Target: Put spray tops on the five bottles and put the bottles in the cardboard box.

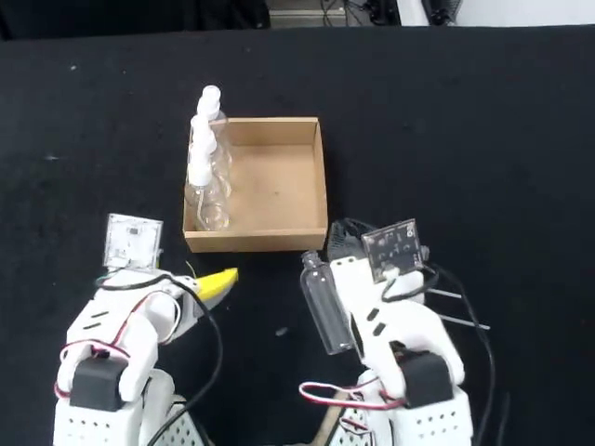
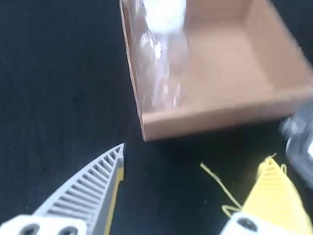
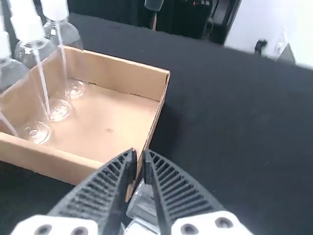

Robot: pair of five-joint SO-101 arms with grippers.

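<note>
The cardboard box (image 1: 256, 243) sits mid-table with three clear bottles (image 1: 206, 177) wearing white spray tops, standing along its left wall. My right gripper (image 1: 339, 269) is just in front of the box's near right corner, shut and empty, beside a clear bottle (image 1: 325, 307) that has no spray top. In the right wrist view its black fingers (image 3: 117, 181) stand almost together over the clear bottle (image 3: 142, 203), facing the box (image 3: 49, 156) and the topped bottles (image 3: 49, 29). My left gripper (image 1: 209, 283) is open and empty in front of the box's (image 2: 220, 117) near left corner.
Black cloth covers the table (image 1: 465, 139). Cables (image 1: 456, 307) trail beside the right arm. A loose yellow thread (image 2: 217, 183) hangs off the left gripper's yellow finger (image 2: 271, 191).
</note>
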